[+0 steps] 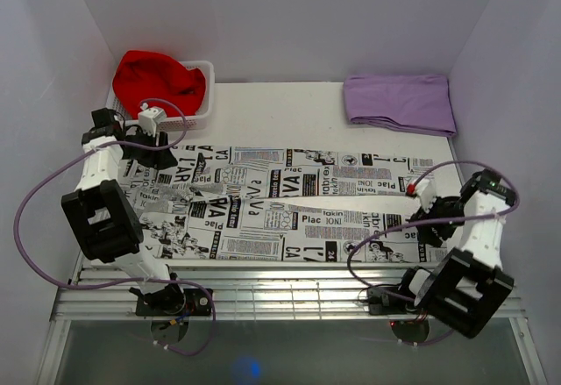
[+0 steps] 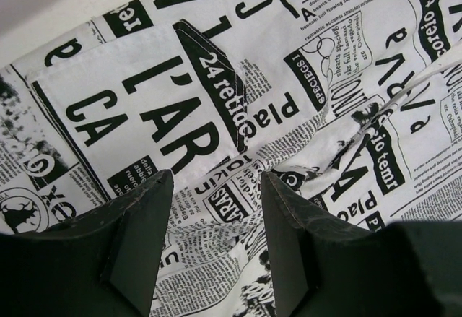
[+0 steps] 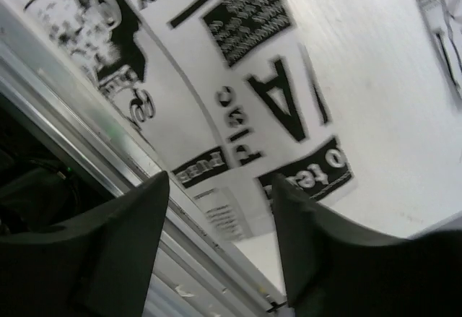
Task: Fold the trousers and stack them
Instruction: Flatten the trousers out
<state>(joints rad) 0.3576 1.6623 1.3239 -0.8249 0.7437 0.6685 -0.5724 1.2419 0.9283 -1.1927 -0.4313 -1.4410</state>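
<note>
your left arm reaches up the left side and bends inward, its tool (image 2: 215, 175) pointing down with the fingers spread wide and nothing between them. the trousers (image 1: 289, 203) lie flat across the counter (image 1: 280, 109), their waist end right under this tool. your right arm folds in from the right. its tool (image 3: 220, 177) is also parted and holds nothing, and the leg ends lie beneath it.

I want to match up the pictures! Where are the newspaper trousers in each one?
Top external: the trousers lie spread across the middle, left to right.
Left wrist: the trousers fill nearly the whole picture.
Right wrist: the trousers are in the upper middle, beside the metal rail.
Shared landmark: the bold "Plac" print shows in all three.
</note>
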